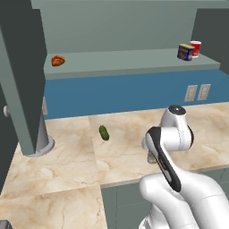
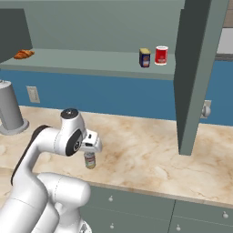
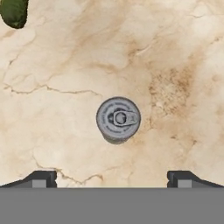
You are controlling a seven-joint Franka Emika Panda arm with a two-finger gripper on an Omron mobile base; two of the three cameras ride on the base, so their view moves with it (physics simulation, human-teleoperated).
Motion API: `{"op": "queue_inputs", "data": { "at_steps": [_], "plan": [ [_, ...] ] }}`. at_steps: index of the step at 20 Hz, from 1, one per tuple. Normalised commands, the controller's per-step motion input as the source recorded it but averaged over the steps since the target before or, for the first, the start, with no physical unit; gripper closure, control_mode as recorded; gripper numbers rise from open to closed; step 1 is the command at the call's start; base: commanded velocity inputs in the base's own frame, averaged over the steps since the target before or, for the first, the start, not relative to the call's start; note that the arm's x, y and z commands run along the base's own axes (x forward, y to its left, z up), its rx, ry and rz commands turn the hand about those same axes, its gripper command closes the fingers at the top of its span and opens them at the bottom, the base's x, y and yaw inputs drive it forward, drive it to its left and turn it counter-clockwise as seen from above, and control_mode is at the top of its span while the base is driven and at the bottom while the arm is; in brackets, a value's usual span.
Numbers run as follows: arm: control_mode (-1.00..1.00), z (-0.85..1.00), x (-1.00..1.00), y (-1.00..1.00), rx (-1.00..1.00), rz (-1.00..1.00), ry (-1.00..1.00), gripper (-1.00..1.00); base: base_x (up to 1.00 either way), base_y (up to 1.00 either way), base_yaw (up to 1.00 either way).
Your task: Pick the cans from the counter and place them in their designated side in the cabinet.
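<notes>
I've got the gripper [image 3: 111, 179] pointing straight down over the silver can [image 3: 118, 119], fingers [image 3: 41, 178] spread wide w/ nothing between them. Hand view looks right onto the can's lid w/ its pull tab; the can stands upright on the counter [image 3: 166, 52] between the two tips but clearly below them, no contact that I can see. Green pickle [image 3: 14, 12] sits at the top left corner of that view, well apart from the can.

From the right base view the silver can [image 2: 90, 160] stands near the front edge of the counter [image 2: 150, 154], directly under the hand; its green-and-red label is just about readable. In the left base view most of it is hidden behind the arm, only a sliver showing. Pickle [image 1: 103, 132] lies on the marble to the left of the arm, on its own.

Up in the cabinet [image 2: 195, 68], doors open. The yellow-topped can [image 2: 144, 58] w/ dark blue label stands upright on the shelf [image 2: 91, 61], just beside the red can [image 2: 161, 55]; can't tell if they touch. In the left base view that pair is at the shelf's right end, yellow-topped can [image 1: 185, 52] partly in front of the red can [image 1: 195, 48]. Croissant [image 1: 57, 60] lies at the opposite end, well apart from both.

A grey cylindrical appliance [image 2: 10, 109] stands on the counter at the far left, near a wall outlet [image 2: 32, 94]
</notes>
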Motion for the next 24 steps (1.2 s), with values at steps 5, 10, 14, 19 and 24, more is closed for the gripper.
{"op": "queue_inputs", "data": {
  "at_steps": [5, 10, 14, 19, 24],
  "plan": [
    [-1.0, -0.18, 0.2, 0.0, 0.0, 0.0, 0.0, -1.0, 0.0, 0.0, 0.0],
    [-1.0, -0.18, 0.22, 0.0, 0.0, 0.0, 0.0, -1.0, 0.0, 0.0, 0.0],
    [-1.0, -0.17, 0.17, 0.0, 0.0, 0.0, 0.0, -1.0, 0.0, 0.0, 0.0],
    [-1.0, -0.2, 0.14, 0.0, 0.0, 0.0, 0.0, -1.0, 0.0, 0.0, 0.0],
    [-1.0, -0.2, 0.06, 0.0, 0.0, 0.0, 0.0, -1.0, 0.0, 0.0, 0.0]
  ]
}}
